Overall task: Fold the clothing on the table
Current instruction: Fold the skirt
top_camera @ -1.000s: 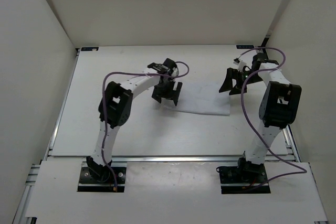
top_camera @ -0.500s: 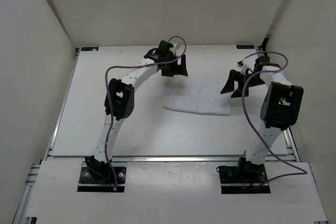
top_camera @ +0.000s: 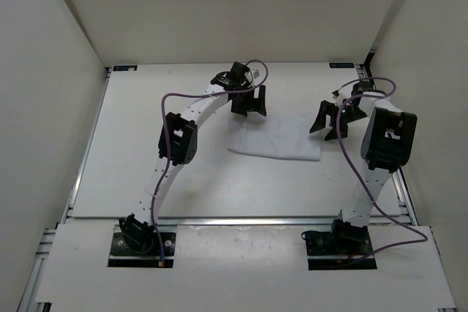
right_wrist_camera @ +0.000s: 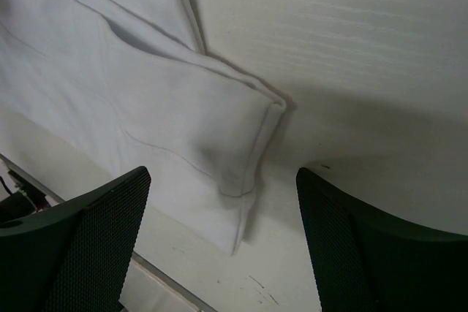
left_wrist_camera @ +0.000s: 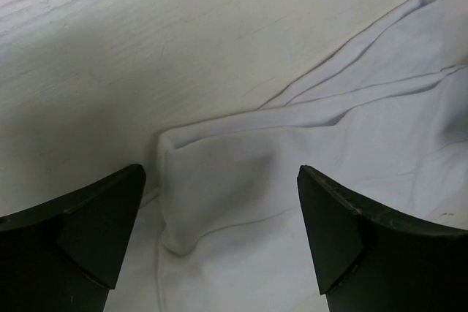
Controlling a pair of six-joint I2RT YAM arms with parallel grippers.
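- Lying a little right of the middle of the white bench [top_camera: 146, 144], the white clothing [top_camera: 276, 140] is a flattened, roughly rectangular bundle with soft wrinkles.
- The left claw [top_camera: 247, 104] hangs at the far left corner of the clothing. Its jaws are spread wide and released, gripping nothing. In its wrist view, a folded, layered corner of fabric lies between the two dark fingers [left_wrist_camera: 88, 231].
- The right claw [top_camera: 329, 120] hovers at the far right corner of the clothing, likewise spread wide and holding nothing. Its wrist view shows a hemmed fold ending between the fingers, with bare bench just beside it.
- Purple cables [top_camera: 252, 71] loop in the air near each claw.
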